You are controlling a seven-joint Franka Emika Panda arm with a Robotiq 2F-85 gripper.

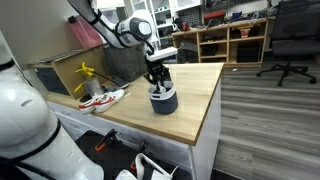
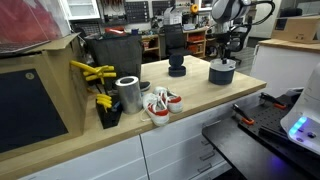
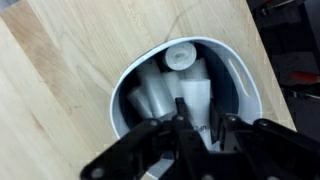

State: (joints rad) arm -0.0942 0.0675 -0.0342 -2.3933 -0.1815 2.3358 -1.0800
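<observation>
A dark round bowl [image 1: 163,101] [image 2: 222,73] stands on the wooden table top [image 1: 195,95], near its far end. In the wrist view its dark blue inside [image 3: 238,82] holds several white tubes lying together, one with a round cap [image 3: 180,55]. My gripper [image 1: 157,84] [image 2: 224,57] [image 3: 198,112] reaches straight down into the bowl. Its black fingers [image 3: 180,108] are closed on either side of one white tube [image 3: 195,93] that bears small dark print. The lower end of that tube is hidden behind the fingers.
A pair of red and white shoes [image 1: 102,98] [image 2: 160,103] lies on the table, next to a silver can [image 2: 128,95] and yellow tools [image 2: 92,75]. A black stand [image 2: 177,66] sits near the bowl. An office chair [image 1: 290,45] and shelves [image 1: 225,40] stand beyond the table.
</observation>
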